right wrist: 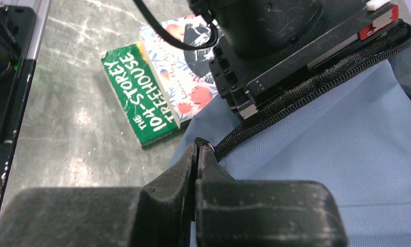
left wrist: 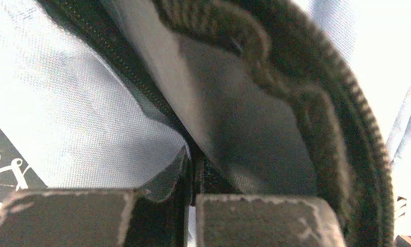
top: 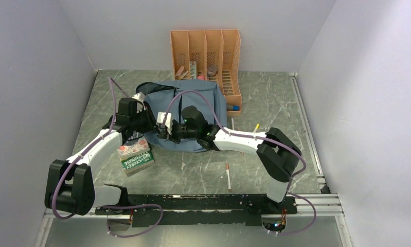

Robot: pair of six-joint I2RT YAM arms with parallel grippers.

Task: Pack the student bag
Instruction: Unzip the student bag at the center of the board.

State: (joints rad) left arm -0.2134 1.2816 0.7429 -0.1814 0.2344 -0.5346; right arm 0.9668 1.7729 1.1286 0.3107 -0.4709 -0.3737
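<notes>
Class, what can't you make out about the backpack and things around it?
Inside the backpack: top view, left arm and right arm cover it; left wrist view blurred.
What the organizer holds: top view, too small.
Title of floral book: right wrist view, left arm covers it.
What the right gripper pinches: right wrist view, too small.

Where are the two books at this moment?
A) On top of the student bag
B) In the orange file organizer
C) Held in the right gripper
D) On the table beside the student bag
D: the two books lie flat on the table, at the near-left edge of the student bag.
</notes>
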